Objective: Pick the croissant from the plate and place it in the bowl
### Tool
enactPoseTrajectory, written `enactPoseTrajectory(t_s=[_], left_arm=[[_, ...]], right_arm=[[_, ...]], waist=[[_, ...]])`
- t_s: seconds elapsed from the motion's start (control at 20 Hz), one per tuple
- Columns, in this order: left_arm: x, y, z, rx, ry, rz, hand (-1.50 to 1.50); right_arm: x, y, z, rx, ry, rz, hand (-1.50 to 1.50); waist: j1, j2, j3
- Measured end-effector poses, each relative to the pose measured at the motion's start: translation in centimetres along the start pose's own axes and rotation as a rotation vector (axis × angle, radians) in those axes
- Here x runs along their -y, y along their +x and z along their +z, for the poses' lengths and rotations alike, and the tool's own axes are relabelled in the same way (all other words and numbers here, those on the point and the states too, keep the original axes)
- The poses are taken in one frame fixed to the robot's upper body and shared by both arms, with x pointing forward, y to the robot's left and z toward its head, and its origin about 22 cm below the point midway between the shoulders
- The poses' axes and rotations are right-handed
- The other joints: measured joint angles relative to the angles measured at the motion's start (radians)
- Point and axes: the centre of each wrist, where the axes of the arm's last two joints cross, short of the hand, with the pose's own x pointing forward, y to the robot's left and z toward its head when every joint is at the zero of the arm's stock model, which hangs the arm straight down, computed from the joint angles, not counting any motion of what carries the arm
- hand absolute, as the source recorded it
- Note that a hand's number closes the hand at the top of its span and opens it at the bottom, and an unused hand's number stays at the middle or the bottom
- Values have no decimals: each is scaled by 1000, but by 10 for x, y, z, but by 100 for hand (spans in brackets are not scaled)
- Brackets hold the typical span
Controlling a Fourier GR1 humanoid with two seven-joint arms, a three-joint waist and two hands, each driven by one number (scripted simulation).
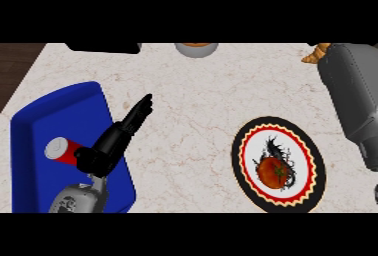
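Note:
The croissant (pixel 317 53) shows as a golden-brown tip at the top right edge of the head view, off the plate. It sticks out from under my right hand (pixel 337 50), which is curled on it and mostly cut off by the view's upper edge. The round plate (pixel 247 150), black and red rimmed, lies at lower right with a tomato (pixel 275 173) on it. The grey bowl (pixel 196 50) stands at top centre, half cut off, well left of the croissant. My left hand (pixel 122 131) rests open over the blue tray's right edge, fingers straight.
A blue tray (pixel 55 117) at the left holds a red can (pixel 60 150) standing upright. A black object (pixel 103 47) sits at the counter's back left. The counter's left edge meets dark wood floor (pixel 16 62). My right forearm (pixel 358 100) runs along the right side.

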Motion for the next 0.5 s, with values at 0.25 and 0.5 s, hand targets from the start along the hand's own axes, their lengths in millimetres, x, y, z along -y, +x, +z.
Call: enactPoseTrajectory(t_s=[0.25,0.5], left_arm=[[1,-3,3,-2,1,-7,0],[-1,0,1,-2,7,-3,0]], right_arm=[[-1,-27,-31,-56,-44,68,150],[-3,-60,-54,-75,-138,160,150]], waist=[[-5,0,0],[-8,1,1]])
